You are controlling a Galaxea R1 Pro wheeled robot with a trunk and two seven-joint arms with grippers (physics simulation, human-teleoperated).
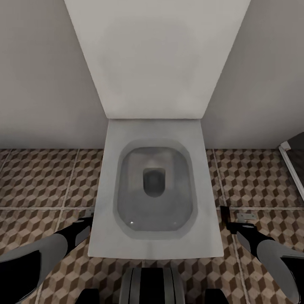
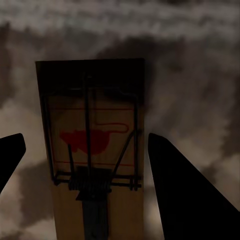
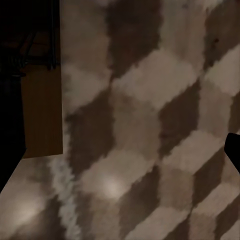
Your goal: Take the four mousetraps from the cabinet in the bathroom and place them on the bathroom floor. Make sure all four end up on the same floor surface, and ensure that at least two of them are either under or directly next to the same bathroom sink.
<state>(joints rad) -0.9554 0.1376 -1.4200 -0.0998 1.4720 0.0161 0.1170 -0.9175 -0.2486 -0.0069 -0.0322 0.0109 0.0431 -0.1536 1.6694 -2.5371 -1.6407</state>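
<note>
Left end effector (image 2: 85, 150) hangs wide open over a mousetrap (image 2: 92, 150) lying flat on the bathroom floor (image 1: 38, 177), fingers apart from it. Right end effector (image 3: 120, 165), also open, has another mousetrap (image 3: 42, 115) beside one finger. A white toilet (image 1: 154, 190) stands between the arms.

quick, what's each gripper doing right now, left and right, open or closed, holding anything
Left gripper: open, fingers either side of a mousetrap lying on the floor, not gripping.
Right gripper: cannot tell; low over the tiled floor beside another mousetrap.
</note>
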